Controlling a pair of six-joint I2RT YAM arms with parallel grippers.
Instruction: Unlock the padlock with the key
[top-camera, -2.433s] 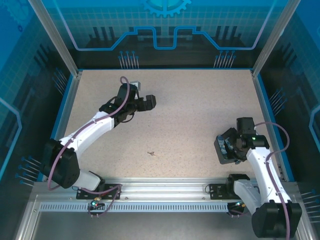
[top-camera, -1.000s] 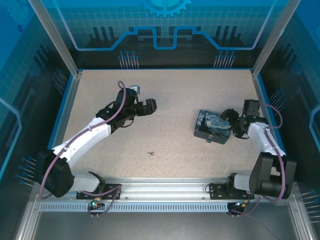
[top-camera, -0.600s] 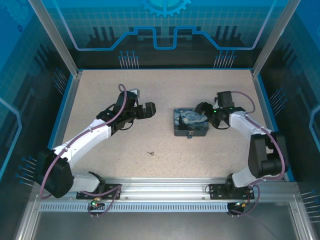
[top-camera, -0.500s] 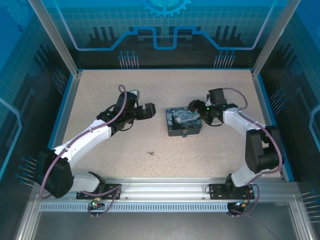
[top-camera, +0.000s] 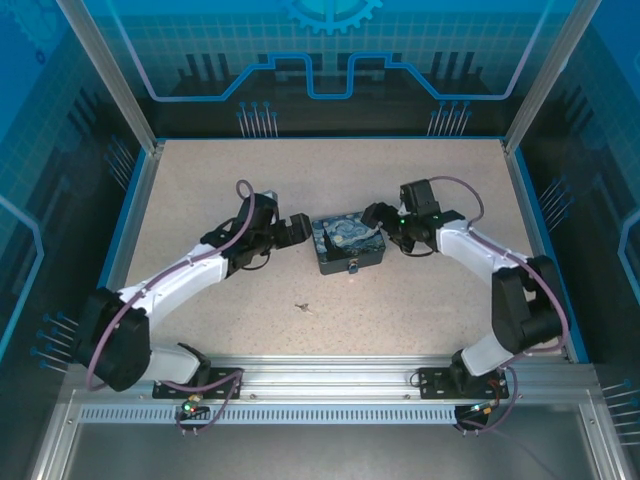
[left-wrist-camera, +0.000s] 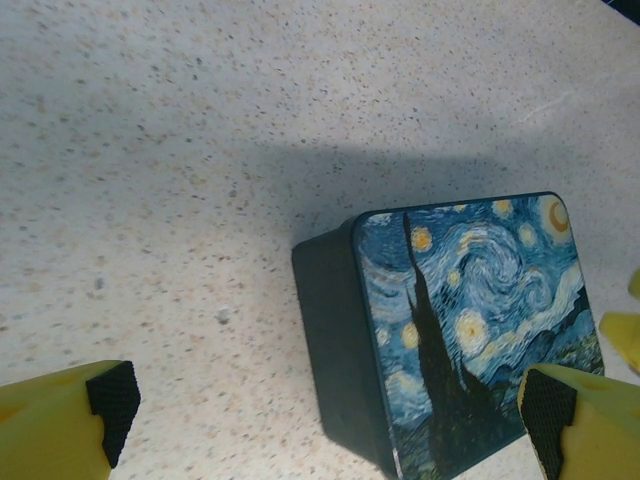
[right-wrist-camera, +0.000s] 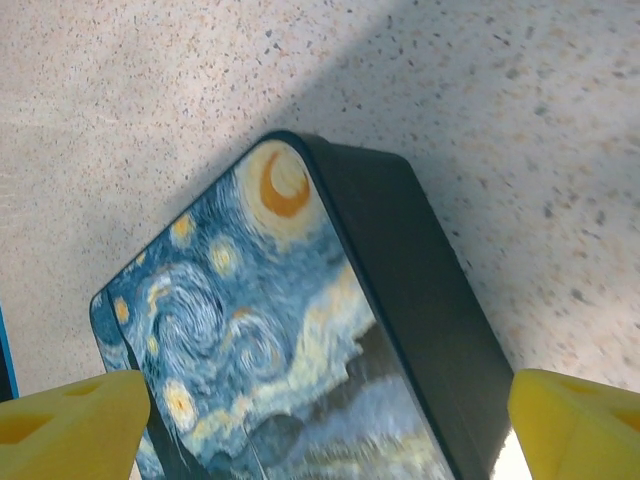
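The dark blue swirl-painted box lies on the table between the two grippers. A small padlock hangs at its near side. The key, a tiny grey sliver, lies alone on the table nearer the arm bases, apart from both grippers. My right gripper is at the box's far right corner. In the right wrist view its yellow fingers stand wide apart with the box clamped between them. My left gripper is open just left of the box, its pads clear of it.
The speckled table is bordered by blue rails and clear panels on the left, right and back. An aluminium rail carrying the arm bases runs along the near edge.
My right gripper has brought the box from the right side to the middle of the table. The left gripper has shifted slightly down. The key has not moved.
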